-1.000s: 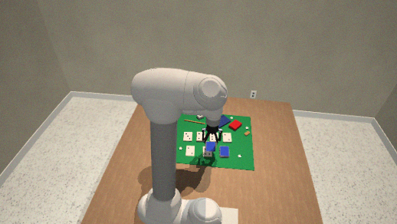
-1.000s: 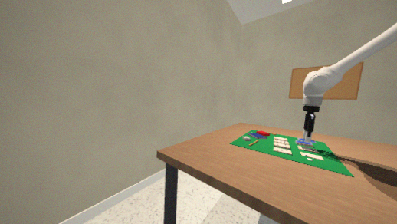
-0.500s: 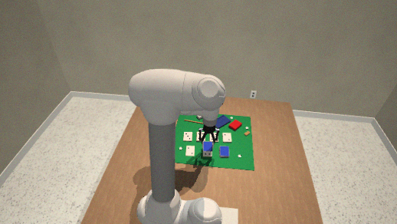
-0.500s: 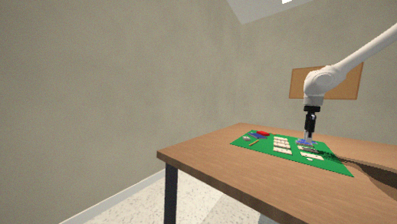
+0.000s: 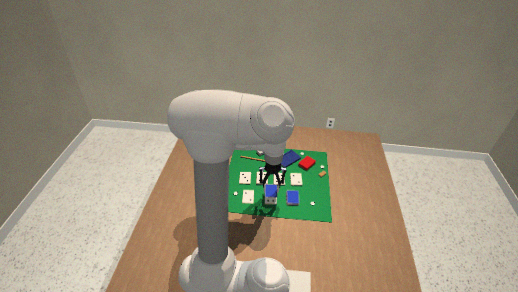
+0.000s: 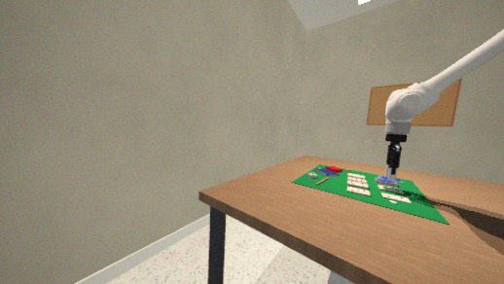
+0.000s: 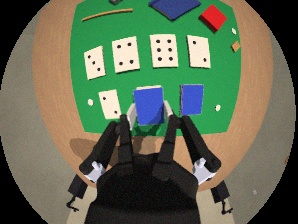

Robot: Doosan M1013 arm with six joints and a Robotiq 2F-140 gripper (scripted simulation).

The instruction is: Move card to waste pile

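Level, the blue card point(image 7: 149, 106) runs lengthwise away from the jaws

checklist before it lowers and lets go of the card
1. Blue card gripped between the fingers of the gripper: ok
2. Card above the waste pile: ok, though the pile's near edge shows past it in the top view
3. Card square to the pile: cannot tell
4. Gap to the stock: ok
5. Gap to the white card on the other side: ok
6. Height above the pile: cannot tell
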